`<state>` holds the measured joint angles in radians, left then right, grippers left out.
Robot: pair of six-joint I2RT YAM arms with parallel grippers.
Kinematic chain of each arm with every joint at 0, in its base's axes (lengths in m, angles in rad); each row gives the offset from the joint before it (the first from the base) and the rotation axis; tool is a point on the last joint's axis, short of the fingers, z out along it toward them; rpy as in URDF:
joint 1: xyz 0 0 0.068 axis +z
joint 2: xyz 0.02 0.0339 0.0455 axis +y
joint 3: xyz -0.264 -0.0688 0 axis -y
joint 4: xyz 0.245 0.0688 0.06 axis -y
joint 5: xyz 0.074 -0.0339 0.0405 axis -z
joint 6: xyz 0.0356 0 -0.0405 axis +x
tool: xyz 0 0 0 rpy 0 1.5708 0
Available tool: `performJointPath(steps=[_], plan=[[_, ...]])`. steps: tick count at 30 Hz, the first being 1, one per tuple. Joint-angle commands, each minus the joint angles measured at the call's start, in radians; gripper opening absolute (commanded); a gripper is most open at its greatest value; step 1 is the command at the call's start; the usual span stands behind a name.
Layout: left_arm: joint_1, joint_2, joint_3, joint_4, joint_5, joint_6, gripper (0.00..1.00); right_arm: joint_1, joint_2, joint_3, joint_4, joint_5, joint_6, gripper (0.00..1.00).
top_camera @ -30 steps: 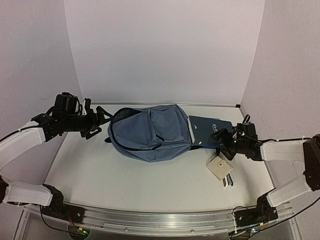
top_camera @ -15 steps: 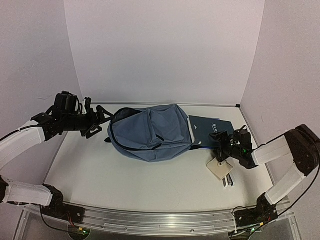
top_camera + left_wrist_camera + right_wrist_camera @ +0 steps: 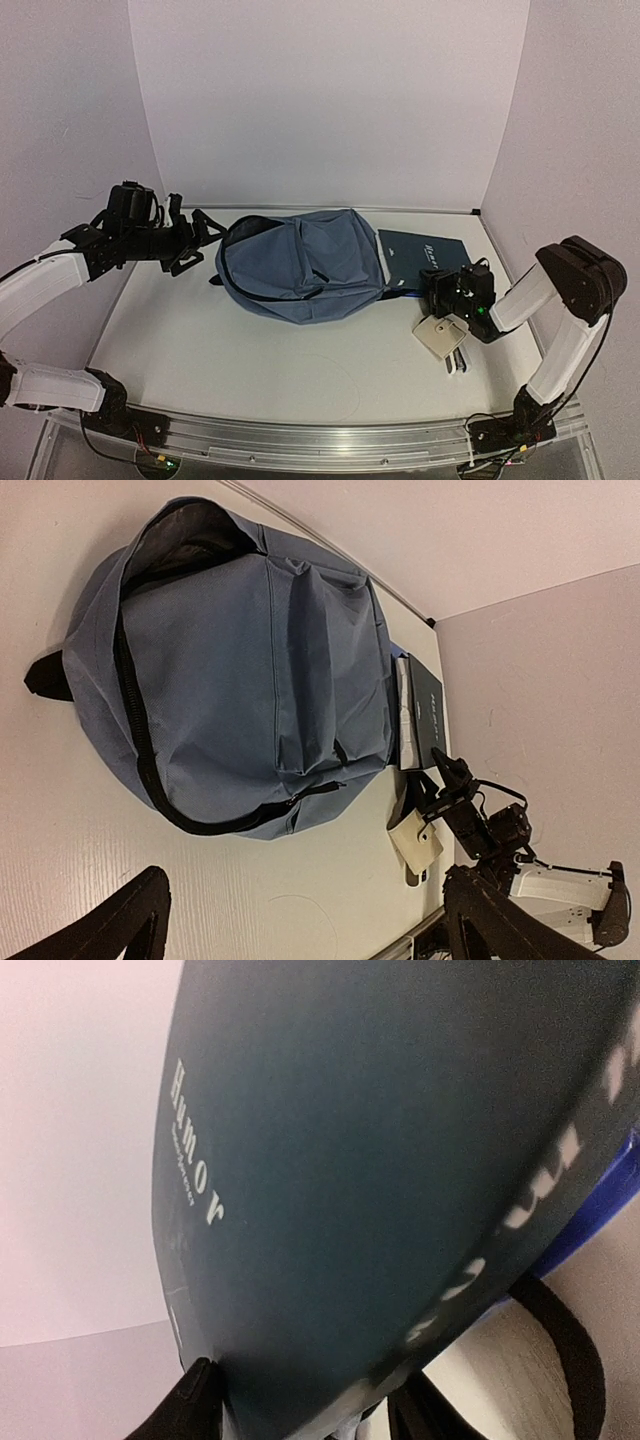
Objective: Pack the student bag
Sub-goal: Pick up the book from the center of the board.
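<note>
The slate-blue student bag (image 3: 300, 265) lies flat mid-table with its main zipper open along the left rim (image 3: 130, 680). Against its right side rests a dark book (image 3: 420, 252) lettered "Humor" (image 3: 380, 1140). My right gripper (image 3: 437, 283) has the book's near corner between its jaws. One finger (image 3: 195, 1400) presses its edge; the other is partly hidden under it. My left gripper (image 3: 200, 236) hovers left of the bag, open and holding nothing; its fingertips (image 3: 125, 920) frame the bag from below.
A bright-blue notebook (image 3: 605, 1205) peeks from under the book. The bag's black strap (image 3: 560, 1340) runs beside it. A beige snap pouch (image 3: 438, 337) lies on a small white item (image 3: 456, 363) near the right gripper. Walls enclose the table on three sides.
The right arm has folded in, bringing its gripper down onto the book's near corner, and its jaws have narrowed around it. The left arm and bag stay put.
</note>
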<state>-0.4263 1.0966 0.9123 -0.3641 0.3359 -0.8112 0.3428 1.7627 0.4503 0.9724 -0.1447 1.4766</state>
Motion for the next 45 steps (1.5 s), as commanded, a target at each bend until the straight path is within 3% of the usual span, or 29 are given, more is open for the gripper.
performJointPath(steps=[1, 9, 16, 21, 30, 45], plan=[[0.004, -0.016, 0.049, 0.009, -0.019, 0.008, 0.95, 0.003, 0.024, 0.016, 0.157, 0.044, 0.010, 0.43], [0.004, -0.006, 0.066, 0.015, -0.007, 0.008, 0.95, 0.035, -0.103, -0.003, 0.204, 0.040, 0.042, 0.35], [0.001, 0.011, 0.073, 0.090, 0.069, 0.004, 0.95, 0.109, -0.335, 0.072, -0.044, 0.019, -0.017, 0.33], [-0.061, 0.058, 0.064, 0.275, 0.119, -0.058, 0.95, 0.200, -0.438, 0.176, -0.220, 0.034, -0.076, 0.33], [-0.256, 0.226, 0.165, 0.581, 0.129, -0.055, 1.00, 0.377, -0.405, 0.342, -0.220, 0.102, -0.099, 0.33], [-0.275, 0.256, 0.158, 0.689, 0.077, -0.102, 1.00, 0.519, -0.269, 0.469, -0.115, 0.105, -0.097, 0.33]])
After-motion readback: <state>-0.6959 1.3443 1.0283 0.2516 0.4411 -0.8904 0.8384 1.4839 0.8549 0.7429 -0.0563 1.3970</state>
